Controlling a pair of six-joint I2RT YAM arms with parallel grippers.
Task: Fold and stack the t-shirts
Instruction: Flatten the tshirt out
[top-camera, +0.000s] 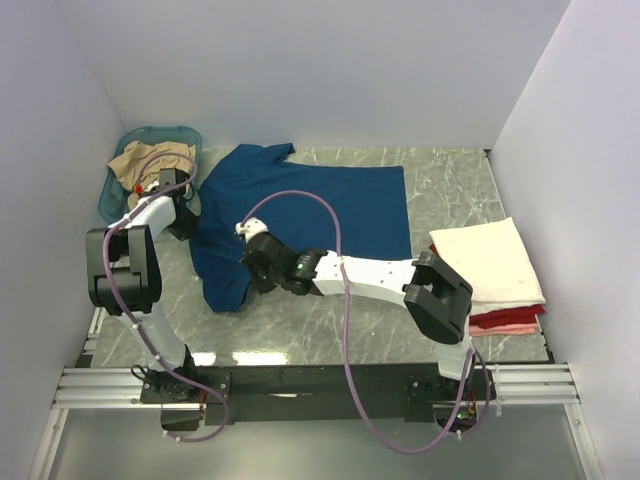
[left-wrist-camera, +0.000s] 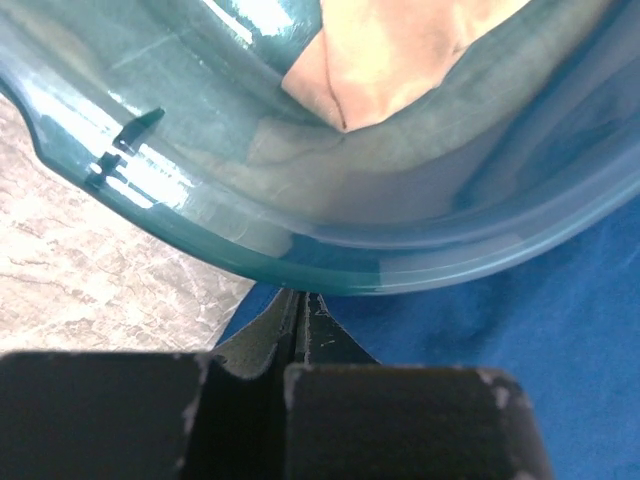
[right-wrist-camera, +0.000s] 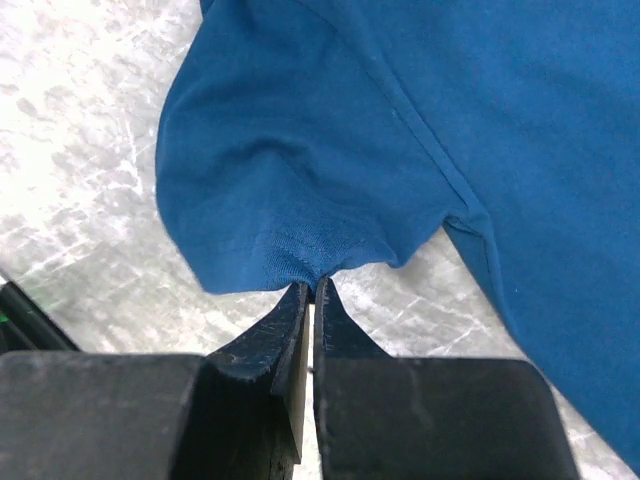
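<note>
Grasp stage of the first fold on the dark blue t-shirt (top-camera: 330, 210), judging by the layout. It lies spread flat on the marble table (top-camera: 450, 180), one edge touching the teal basket (top-camera: 160, 130), the body running away from the basket toward the table's middle.

The right gripper (right-wrist-camera: 312, 285) has its jaws clamped on the hem of the sleeve furthest from the basket, and a small pucker of cloth gathers at the tips. The left gripper (left-wrist-camera: 300, 298) has its jaws together right under the basket's rim, at the shirt's edge. Whether cloth is caught between them cannot be told.

Next move probably calls for the left gripper to open and move to take hold of the shirt, before any lift. The lift should stay low and even so the cloth does not bunch, and the left arm needs to clear the basket wall first.

The shirt is plain deep blue, soft knit, mostly smooth with light creases — no print shows on the upward face.

The tan t-shirt (top-camera: 150, 160) sits crumpled inside the basket, unfolded. Well apart from the basket, beyond the blue shirt, is a folded stack with the cream-white t-shirt (top-camera: 485, 255) on top and the red t-shirt (top-camera: 505, 317) and pink t-shirt (top-camera: 500, 329) under it. So roughly three are done and two are left.
</note>
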